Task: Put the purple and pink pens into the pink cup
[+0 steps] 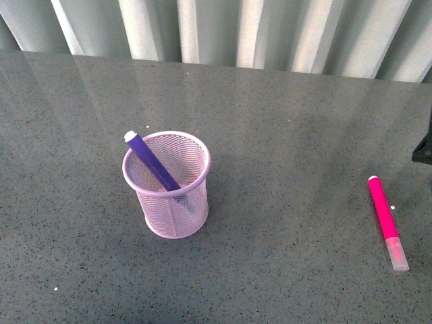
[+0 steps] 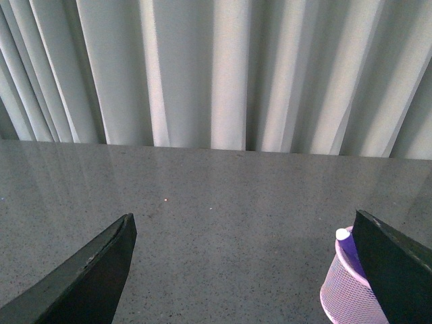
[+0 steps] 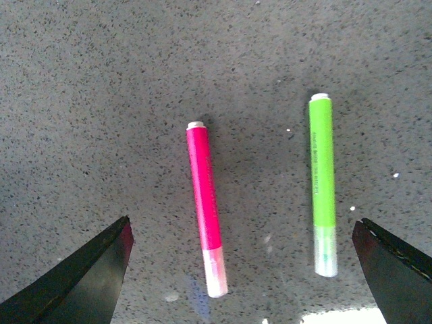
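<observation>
The pale pink mesh cup (image 1: 169, 196) stands upright left of the table's middle. The purple pen (image 1: 152, 162) leans inside it, white end up past the rim. The hot pink pen (image 1: 386, 219) lies flat on the table at the right, translucent cap toward the front. In the left wrist view the cup (image 2: 347, 293) and the purple pen (image 2: 345, 243) show beside one finger; my left gripper (image 2: 243, 270) is open and empty. My right gripper (image 3: 243, 270) is open, above the pink pen (image 3: 204, 202), empty. Only a dark bit of the right arm (image 1: 424, 148) shows in the front view.
A green pen (image 3: 322, 179) lies parallel to the pink pen, seen only in the right wrist view. The grey speckled table (image 1: 283, 121) ends at a pale pleated curtain (image 1: 223, 30) at the back.
</observation>
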### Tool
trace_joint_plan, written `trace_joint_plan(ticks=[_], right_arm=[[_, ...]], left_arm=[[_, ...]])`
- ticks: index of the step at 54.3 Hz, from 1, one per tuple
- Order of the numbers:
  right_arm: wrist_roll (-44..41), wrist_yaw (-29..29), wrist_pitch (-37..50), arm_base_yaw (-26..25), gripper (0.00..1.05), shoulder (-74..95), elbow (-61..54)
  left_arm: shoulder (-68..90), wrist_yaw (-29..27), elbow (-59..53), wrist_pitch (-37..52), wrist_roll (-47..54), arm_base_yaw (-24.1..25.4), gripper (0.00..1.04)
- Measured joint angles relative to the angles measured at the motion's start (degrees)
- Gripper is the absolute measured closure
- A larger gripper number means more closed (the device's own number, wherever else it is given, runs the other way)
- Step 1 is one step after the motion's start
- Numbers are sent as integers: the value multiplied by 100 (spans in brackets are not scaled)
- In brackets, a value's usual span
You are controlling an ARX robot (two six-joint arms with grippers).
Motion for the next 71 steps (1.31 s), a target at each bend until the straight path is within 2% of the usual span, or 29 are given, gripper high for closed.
trace_joint_plan(ticks=[7,20,54,71], right_arm=[[131,79,-214,157,7,413,354],[146,92,-538,153,7,1196,911],[-68,72,-444,205,7,2601,1537],[-4,50,-428,66,7,3012,1845]], left_arm=[[0,0,-2,0,0,0,7],[0,0,0,0,0,0,7],[0,0,-2,0,0,0,7],[0,0,-2,0,0,0,7]])
